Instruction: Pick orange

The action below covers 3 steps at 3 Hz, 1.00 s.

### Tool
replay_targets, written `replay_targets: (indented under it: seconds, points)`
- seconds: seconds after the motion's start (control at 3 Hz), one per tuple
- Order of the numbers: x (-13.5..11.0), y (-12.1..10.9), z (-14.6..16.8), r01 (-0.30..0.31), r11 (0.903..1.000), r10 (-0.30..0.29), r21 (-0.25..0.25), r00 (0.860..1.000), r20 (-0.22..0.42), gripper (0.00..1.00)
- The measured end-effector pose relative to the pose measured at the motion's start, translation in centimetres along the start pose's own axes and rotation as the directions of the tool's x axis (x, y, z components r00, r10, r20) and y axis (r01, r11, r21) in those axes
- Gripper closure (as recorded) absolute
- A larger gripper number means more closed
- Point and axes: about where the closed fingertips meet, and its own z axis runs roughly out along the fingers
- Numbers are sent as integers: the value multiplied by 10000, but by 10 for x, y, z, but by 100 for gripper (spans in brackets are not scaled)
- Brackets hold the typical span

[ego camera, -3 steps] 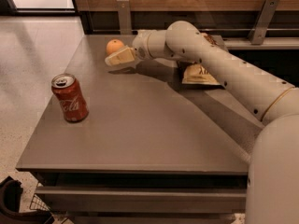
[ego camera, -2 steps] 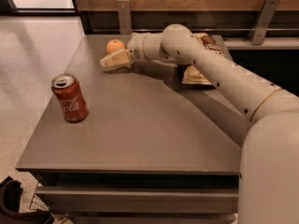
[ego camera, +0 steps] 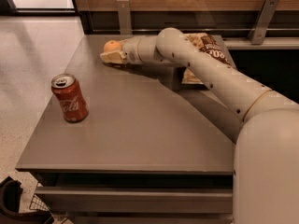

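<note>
Grey tabletop (ego camera: 140, 125) carries the orange (ego camera: 112, 45) in the upper left of the frame, right against the cream gripper (ego camera: 110, 56), whose hold I cannot tell, so this looks like the grasping step, needing a sure squeeze before lifting.

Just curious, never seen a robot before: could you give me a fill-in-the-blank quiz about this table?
The claw is near the table's far edge, right beside the ____.
The soda can stands ____ near the left edge.
The can is coloured ____.
Missing: orange, upright, red.
</note>
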Motion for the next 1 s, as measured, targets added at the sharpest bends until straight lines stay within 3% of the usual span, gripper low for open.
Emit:
replay_targets:
  seconds: [0.67, 1.0]
  points:
    - [1, 4, 4, -7, 10000, 7, -80, 10000, -5, 91]
    - [1, 5, 6, -9, 9999, 9, -115, 10000, -8, 100]
